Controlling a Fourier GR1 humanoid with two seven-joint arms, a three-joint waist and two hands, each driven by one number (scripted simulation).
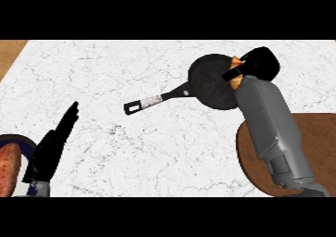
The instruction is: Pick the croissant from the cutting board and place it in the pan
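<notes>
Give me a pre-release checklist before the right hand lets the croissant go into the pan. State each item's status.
1. Croissant held in the right hand: ok, fingers curl round it, orange bits show beside the hand.
2. Hand over the pan: ok, it sits at the pan's right rim.
3. Croissant resting on the pan's floor: cannot tell, the hand hides most of it.
4. Pan's inside free of other items: ok for the part in view.
5. Cutting board free of the croissant: ok, only the forearm crosses it.
6. Left hand away from the pan: ok, open at the lower left, beside the plate.
</notes>
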